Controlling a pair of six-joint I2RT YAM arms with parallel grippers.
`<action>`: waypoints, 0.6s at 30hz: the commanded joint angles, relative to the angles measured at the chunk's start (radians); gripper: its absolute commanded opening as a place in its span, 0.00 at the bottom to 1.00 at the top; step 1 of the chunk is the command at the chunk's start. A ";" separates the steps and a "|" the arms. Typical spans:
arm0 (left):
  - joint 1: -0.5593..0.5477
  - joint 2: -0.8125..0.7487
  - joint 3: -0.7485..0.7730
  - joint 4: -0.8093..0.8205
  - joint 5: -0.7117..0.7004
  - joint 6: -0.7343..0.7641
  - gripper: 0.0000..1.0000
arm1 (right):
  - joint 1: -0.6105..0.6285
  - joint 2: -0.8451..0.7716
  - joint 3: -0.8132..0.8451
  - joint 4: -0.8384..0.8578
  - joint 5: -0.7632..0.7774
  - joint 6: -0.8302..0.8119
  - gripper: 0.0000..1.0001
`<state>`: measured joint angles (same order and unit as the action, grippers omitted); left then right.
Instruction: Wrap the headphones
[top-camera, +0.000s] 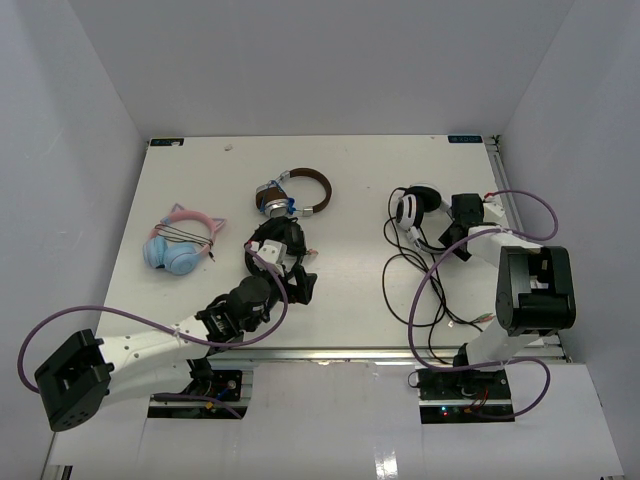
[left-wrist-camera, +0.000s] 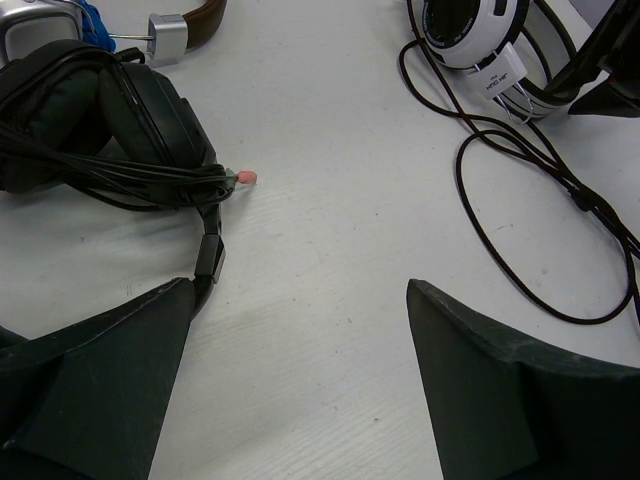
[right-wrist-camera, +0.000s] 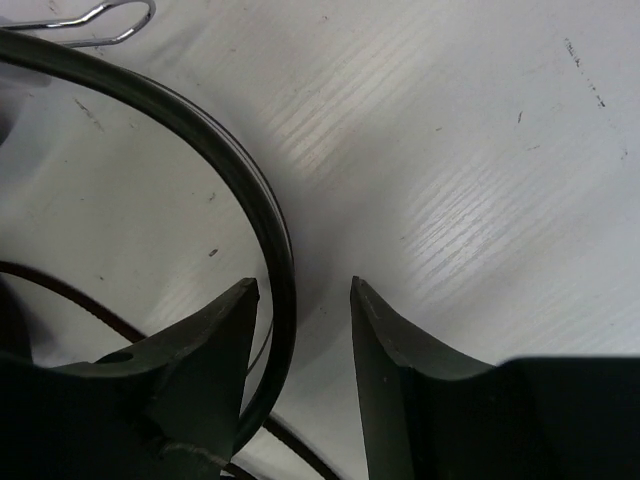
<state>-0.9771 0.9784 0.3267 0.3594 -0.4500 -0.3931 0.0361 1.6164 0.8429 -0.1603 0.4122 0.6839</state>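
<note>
- My right end effector (right-wrist-camera: 304, 290) is narrowly spread, and the headband (right-wrist-camera: 232, 170) of the headphones (top-camera: 412, 212) passes between its fingers.
- My left end effector (left-wrist-camera: 300, 290) is widely spread above the table (left-wrist-camera: 330, 150), beside the black headphones (left-wrist-camera: 95, 115).
- The cable (top-camera: 400, 290) lies loose on the table.

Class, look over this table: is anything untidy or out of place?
The white headphones have their black cable sprawling in loose loops across the right side of the table, unlike the black headphones, whose cable is wound up.
</note>
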 joint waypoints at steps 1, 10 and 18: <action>-0.002 -0.030 0.014 0.012 0.020 -0.004 0.97 | -0.009 0.002 0.033 0.035 0.008 -0.037 0.31; -0.002 -0.166 0.007 -0.008 0.039 -0.041 0.96 | 0.027 -0.264 0.109 0.030 -0.031 -0.238 0.08; -0.002 -0.372 0.196 -0.160 0.252 -0.083 0.97 | 0.133 -0.590 0.120 0.113 -0.240 -0.335 0.08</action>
<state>-0.9771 0.6995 0.3837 0.2736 -0.3253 -0.4347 0.1403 1.1773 0.9104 -0.1917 0.3475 0.3802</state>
